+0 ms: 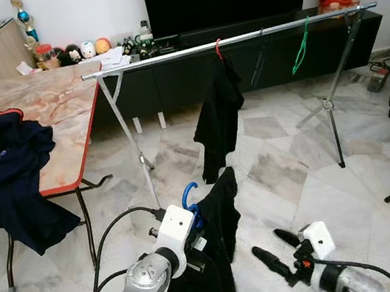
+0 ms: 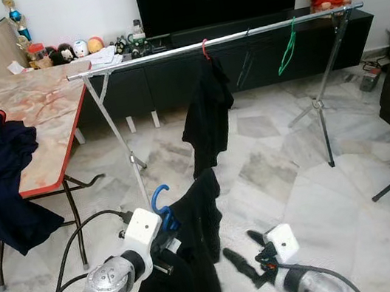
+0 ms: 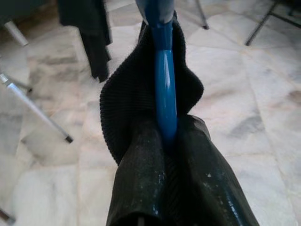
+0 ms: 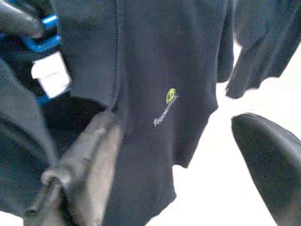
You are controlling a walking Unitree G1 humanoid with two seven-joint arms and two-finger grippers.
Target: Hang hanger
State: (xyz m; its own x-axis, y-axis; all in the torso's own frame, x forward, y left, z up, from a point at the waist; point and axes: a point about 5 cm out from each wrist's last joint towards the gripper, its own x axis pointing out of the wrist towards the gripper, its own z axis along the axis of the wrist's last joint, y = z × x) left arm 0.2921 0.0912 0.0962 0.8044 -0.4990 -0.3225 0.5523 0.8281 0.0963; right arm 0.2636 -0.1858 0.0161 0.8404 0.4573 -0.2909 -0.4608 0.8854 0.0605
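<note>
While the marble-patterned table with the red edge [image 1: 38, 105] at ten o'clock carries a heap of dark navy garments [image 1: 12, 173] waiting their turn, the left gripper [image 3: 164, 141] sits low at seven o'clock with the blue plastic hanger [image 1: 188, 196] clenched in it. Its hook curls upward, free to catch a bar, and the black knitted garment [image 1: 218, 217] drapes from it toward the floor; holding at the neck looks like a way to keep the hook clear. In the left wrist view the two black fingers [image 3: 136, 179] press from either side on the blue shaft, with knit fabric bunched between them.

Across twelve o'clock runs the long silver clothes rail on folding legs [image 1: 165, 55], which I judge to be the goal. It already bears a red hanger with a black shirt [image 1: 217, 108], a dark empty hanger [image 1: 258, 60] and a green empty hanger [image 1: 301, 49], with bare rail toward eleven o'clock.

At five o'clock the right gripper [image 1: 276, 252] hovers beside the hanging cloth, its jaws spread wide and grasping nothing; both fingers are clear of the dark fabric.
</note>
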